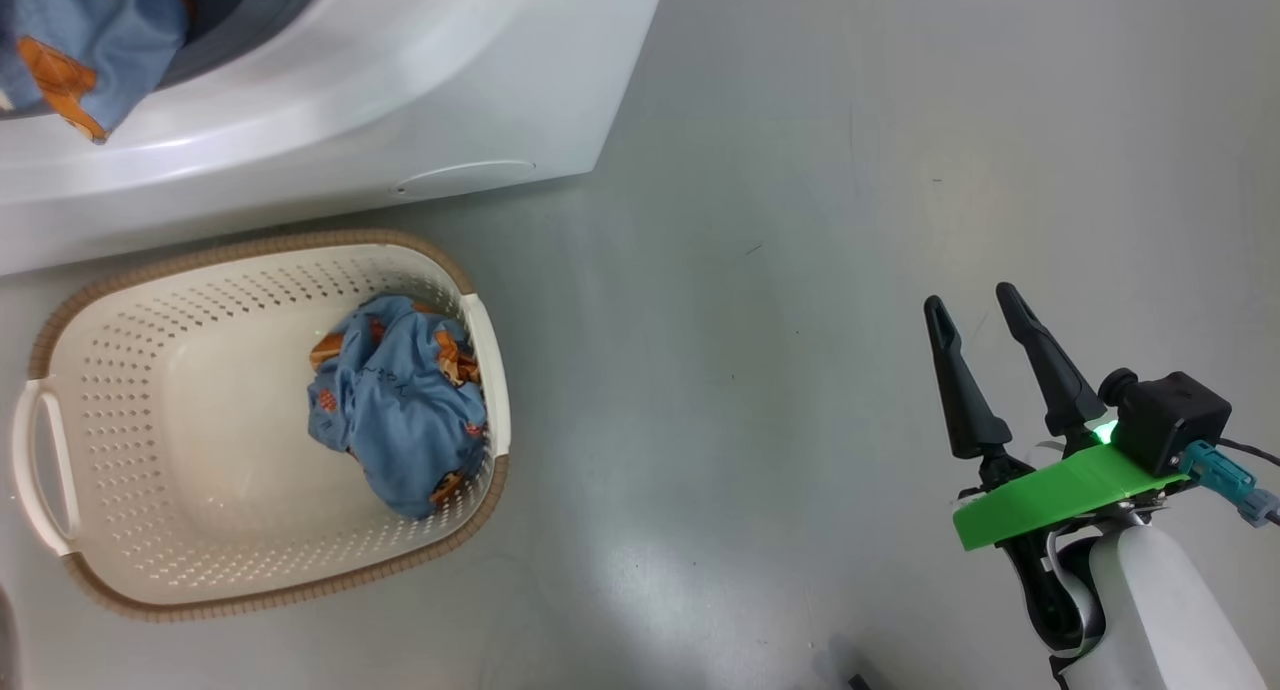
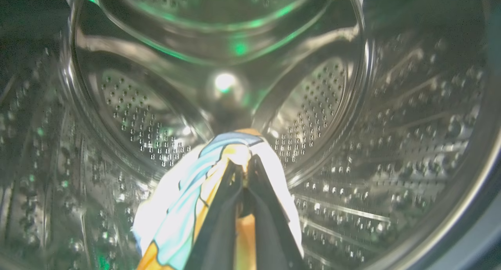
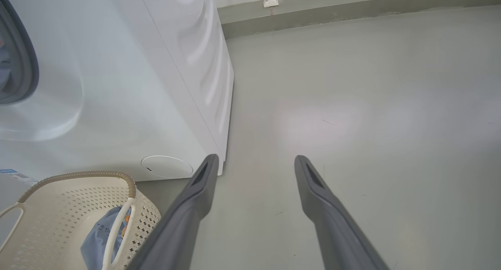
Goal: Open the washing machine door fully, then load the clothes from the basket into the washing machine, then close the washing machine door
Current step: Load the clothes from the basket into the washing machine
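Fingers (image 2: 219, 227) of the left pincer (image 2: 243, 165) are pressing together on a cloth (image 2: 176, 211), pinching a fold of it at their tips. The cloth is draping down the left of that wrist view, looking blue and orange under glare. Around them the steel drum (image 2: 391, 144) is curving away, so pincer and cloth are sitting inside the washer (image 1: 400, 80). In the head view, blue fabric (image 1: 80, 40) with orange prints is hanging over the lip of the washer's mouth; whether it is that same cloth I cannot tell. The right pincer (image 1: 970, 300) is hovering well apart from all this over bare floor (image 1: 800, 270), its fingers standing spread with nothing between them. The basket (image 1: 60, 320) is standing on the floor just before the washer, near its round flap (image 1: 465, 177). One blue bundle (image 1: 400, 410) is lying in the basket against the wall nearer the right pincer.
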